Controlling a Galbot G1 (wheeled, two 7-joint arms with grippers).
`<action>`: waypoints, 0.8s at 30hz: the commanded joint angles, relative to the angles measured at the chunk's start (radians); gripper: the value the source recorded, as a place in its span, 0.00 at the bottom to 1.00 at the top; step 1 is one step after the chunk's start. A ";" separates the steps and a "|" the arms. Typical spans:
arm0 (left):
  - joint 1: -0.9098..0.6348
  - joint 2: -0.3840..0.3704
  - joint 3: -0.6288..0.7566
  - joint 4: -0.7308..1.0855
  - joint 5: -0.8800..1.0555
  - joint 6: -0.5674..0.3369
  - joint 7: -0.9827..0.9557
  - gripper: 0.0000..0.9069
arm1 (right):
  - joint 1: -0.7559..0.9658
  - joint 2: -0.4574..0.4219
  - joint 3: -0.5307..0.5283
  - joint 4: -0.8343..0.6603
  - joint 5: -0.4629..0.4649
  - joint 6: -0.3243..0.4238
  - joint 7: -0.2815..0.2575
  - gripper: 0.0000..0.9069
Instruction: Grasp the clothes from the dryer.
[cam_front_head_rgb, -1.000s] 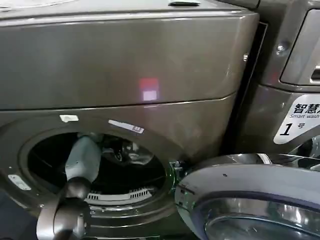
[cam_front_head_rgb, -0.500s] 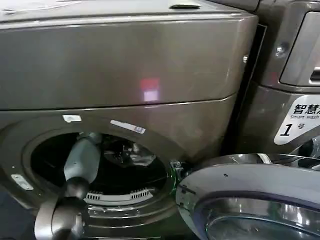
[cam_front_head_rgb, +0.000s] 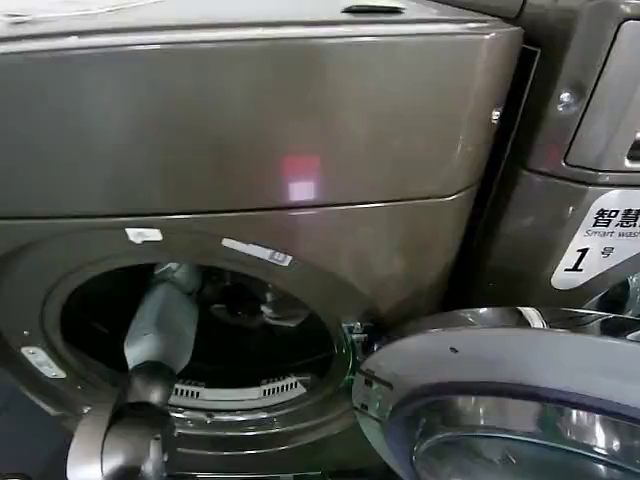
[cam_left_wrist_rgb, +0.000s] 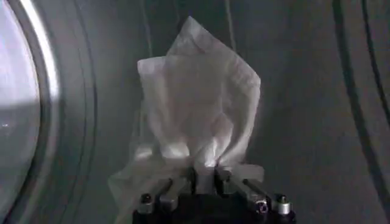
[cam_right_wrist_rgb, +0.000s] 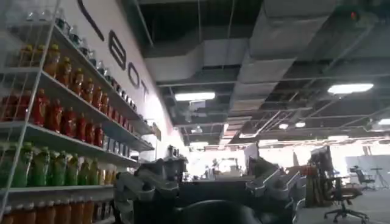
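Observation:
The dryer (cam_front_head_rgb: 250, 130) is the bronze-grey machine, and its round drum mouth (cam_front_head_rgb: 195, 330) stands open at the lower left of the head view. My left arm (cam_front_head_rgb: 160, 320) reaches through that mouth into the dark drum. In the left wrist view the clothes (cam_left_wrist_rgb: 195, 103), a wrinkled pale white bundle, stand up from my left gripper (cam_left_wrist_rgb: 205, 173), which is shut on their lower edge, against the grey drum wall. My right gripper (cam_right_wrist_rgb: 210, 182) is open with nothing in it and points out into the room, away from the dryer.
The dryer's grey-rimmed glass door (cam_front_head_rgb: 500, 400) is swung open at the lower right, close to the drum mouth. A neighbouring machine panel with a white "1" sticker (cam_front_head_rgb: 600, 250) stands at the right. Shelves of bottles (cam_right_wrist_rgb: 55, 122) show in the right wrist view.
My left arm has shifted slightly left and lower in the drum mouth. The pale fabric seen past it has moved a little.

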 joint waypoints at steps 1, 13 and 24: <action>0.010 0.000 0.016 -0.089 -0.096 0.085 -0.033 0.00 | 0.002 0.000 -0.002 0.000 0.000 -0.002 -0.001 1.00; 0.040 -0.062 0.024 -0.242 -0.402 0.195 -0.691 0.00 | 0.007 -0.001 -0.015 0.016 -0.020 -0.019 -0.003 1.00; 0.118 -0.139 0.042 -0.437 -0.868 0.453 -1.169 0.00 | 0.007 0.004 -0.035 0.033 -0.061 -0.001 0.015 1.00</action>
